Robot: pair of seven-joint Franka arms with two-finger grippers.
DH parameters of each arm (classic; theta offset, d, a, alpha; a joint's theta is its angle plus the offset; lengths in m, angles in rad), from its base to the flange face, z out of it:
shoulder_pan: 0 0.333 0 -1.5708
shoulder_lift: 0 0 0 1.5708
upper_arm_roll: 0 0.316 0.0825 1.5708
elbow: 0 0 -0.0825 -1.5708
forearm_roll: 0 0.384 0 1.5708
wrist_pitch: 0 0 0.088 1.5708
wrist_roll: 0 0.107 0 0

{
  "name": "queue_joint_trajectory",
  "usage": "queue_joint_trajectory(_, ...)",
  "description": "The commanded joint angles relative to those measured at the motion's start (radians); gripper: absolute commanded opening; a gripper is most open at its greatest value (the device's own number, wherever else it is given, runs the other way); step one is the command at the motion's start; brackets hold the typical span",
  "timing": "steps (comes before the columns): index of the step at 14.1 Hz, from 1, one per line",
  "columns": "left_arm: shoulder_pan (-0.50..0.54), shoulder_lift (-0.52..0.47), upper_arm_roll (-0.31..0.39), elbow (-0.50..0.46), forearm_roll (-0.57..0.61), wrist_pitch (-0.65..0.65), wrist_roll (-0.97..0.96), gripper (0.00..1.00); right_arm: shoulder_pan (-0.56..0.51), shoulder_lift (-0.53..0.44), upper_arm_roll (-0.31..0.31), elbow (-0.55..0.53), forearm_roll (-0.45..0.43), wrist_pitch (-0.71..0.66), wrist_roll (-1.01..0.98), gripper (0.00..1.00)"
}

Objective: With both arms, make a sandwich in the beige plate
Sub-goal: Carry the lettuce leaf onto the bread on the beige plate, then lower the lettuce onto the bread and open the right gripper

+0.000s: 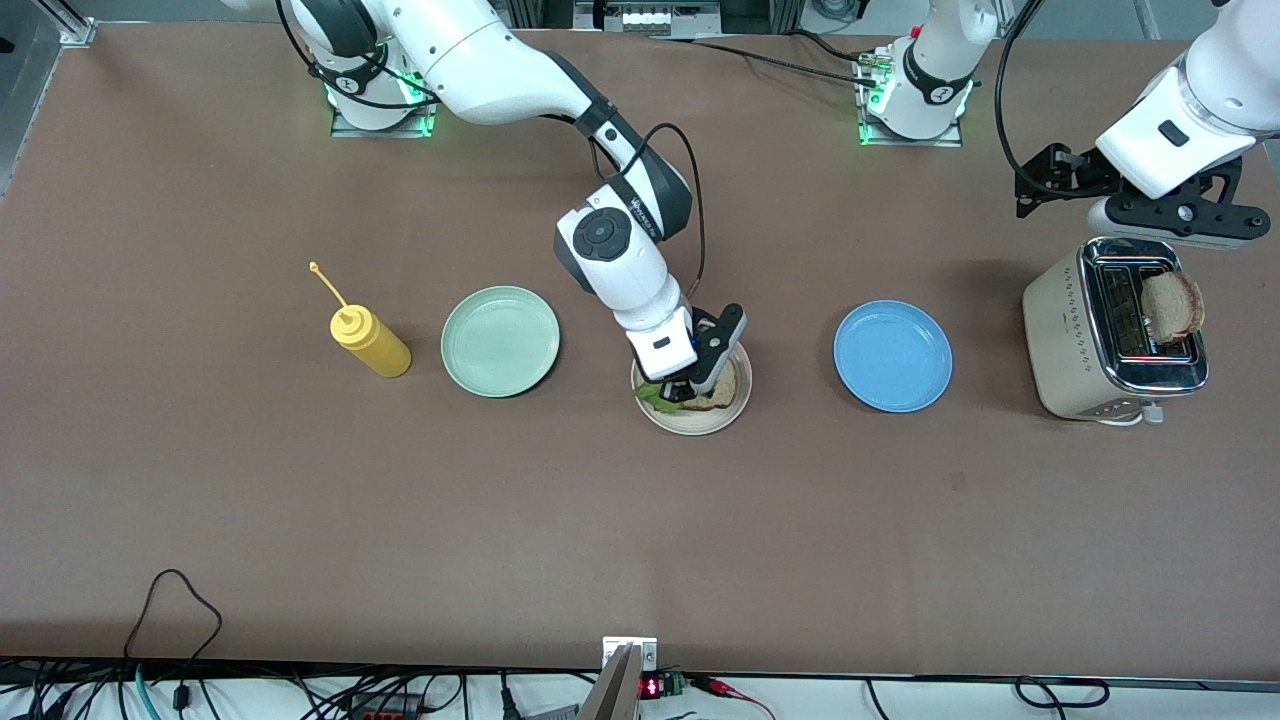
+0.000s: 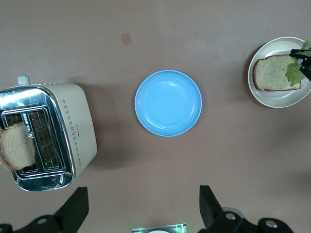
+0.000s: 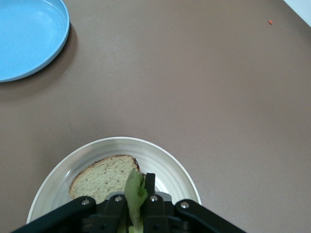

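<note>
Over the beige plate (image 1: 700, 422), the right gripper (image 1: 688, 384) pinches a lettuce leaf (image 3: 136, 194) above the bread slice (image 3: 99, 182).

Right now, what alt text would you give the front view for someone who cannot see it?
The right gripper holds a lettuce leaf over a bread slice on the beige plate. The left gripper hangs open above a toaster with bread sticking up.

yellow squeeze bottle (image 1: 369, 340), mint-green plate (image 1: 500, 341), blue plate (image 1: 892, 356), toaster (image 1: 1115, 330)
</note>
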Motion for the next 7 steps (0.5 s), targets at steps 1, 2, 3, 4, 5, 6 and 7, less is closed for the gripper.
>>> queue_joint_trajectory(1, -0.001, -0.005, 0.005, 0.012, -0.015, -0.018, 0.005, 1.00, 0.000, 0.016, 0.006, 0.033, 0.012, -0.003, 0.024, 0.00)
queue_joint_trajectory(2, -0.001, -0.004, 0.005, 0.012, -0.015, -0.018, 0.005, 1.00, 0.005, 0.025, 0.011, 0.033, 0.009, 0.005, 0.043, 0.00)
queue_joint_trajectory(3, -0.001, -0.004, 0.005, 0.012, -0.015, -0.018, 0.005, 1.00, 0.008, 0.031, 0.017, 0.035, 0.008, 0.009, 0.050, 0.00)
queue_joint_trajectory(4, -0.001, -0.005, 0.005, 0.012, -0.015, -0.018, 0.005, 1.00, 0.008, 0.037, 0.019, 0.035, 0.007, 0.032, 0.051, 0.00)
queue_joint_trajectory(5, -0.001, -0.005, 0.005, 0.012, -0.015, -0.018, 0.005, 1.00, 0.008, 0.044, 0.020, 0.033, 0.009, 0.066, 0.052, 0.00)
queue_joint_trajectory(6, -0.001, -0.004, 0.005, 0.012, -0.015, -0.018, 0.005, 1.00, 0.011, 0.054, 0.020, 0.033, 0.011, 0.092, 0.052, 0.00)
queue_joint_trajectory(7, -0.001, -0.004, 0.005, 0.012, -0.015, -0.018, 0.005, 1.00, 0.011, 0.060, 0.020, 0.033, 0.011, 0.113, 0.054, 0.00)
